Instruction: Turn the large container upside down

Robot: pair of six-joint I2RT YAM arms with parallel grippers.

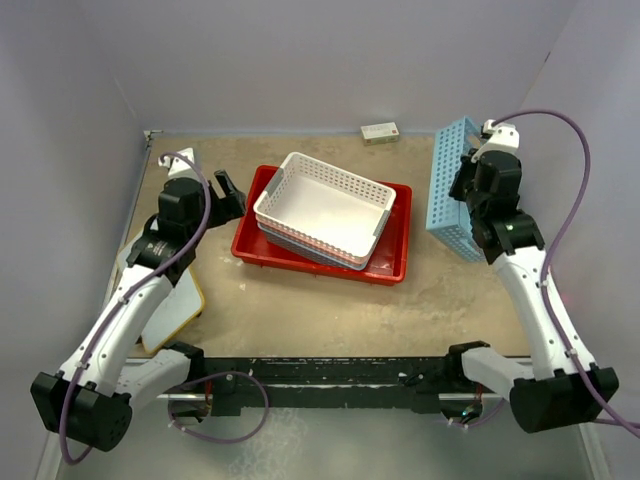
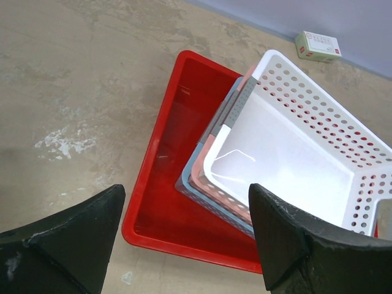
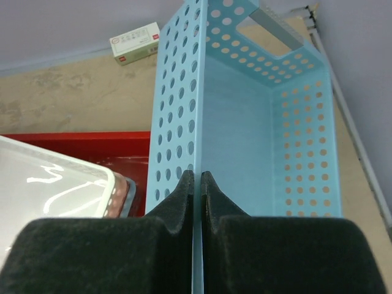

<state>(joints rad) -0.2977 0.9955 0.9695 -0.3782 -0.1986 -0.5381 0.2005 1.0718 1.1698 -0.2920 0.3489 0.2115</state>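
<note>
Tan surface [image 1: 300,310] with two arms mounted at its near edge. A shallow red tray sits open side up near the middle of the surface, its long axis angled slightly. It carries a nested stack tilted across its floor: a white perforated basket [image 1: 325,205] uppermost, a pink basket [image 2: 197,174] beneath it, and a grey-blue basket [image 2: 187,188] lowest. To the right of the tray, apart from it, the large container, a light-blue perforated basket [image 1: 452,190], stands on its side with its open face turned away from the tray. The right end effector [image 3: 197,177] is clamped narrowly on one long wall of this light-blue basket. The left end effector [image 1: 228,195] hovers above the tray's left end with its fingers spread wide, holding nothing. A white board with a yellow edge [image 1: 175,305] lies under the left arm. A small white box [image 1: 380,132] rests by the far wall
</note>
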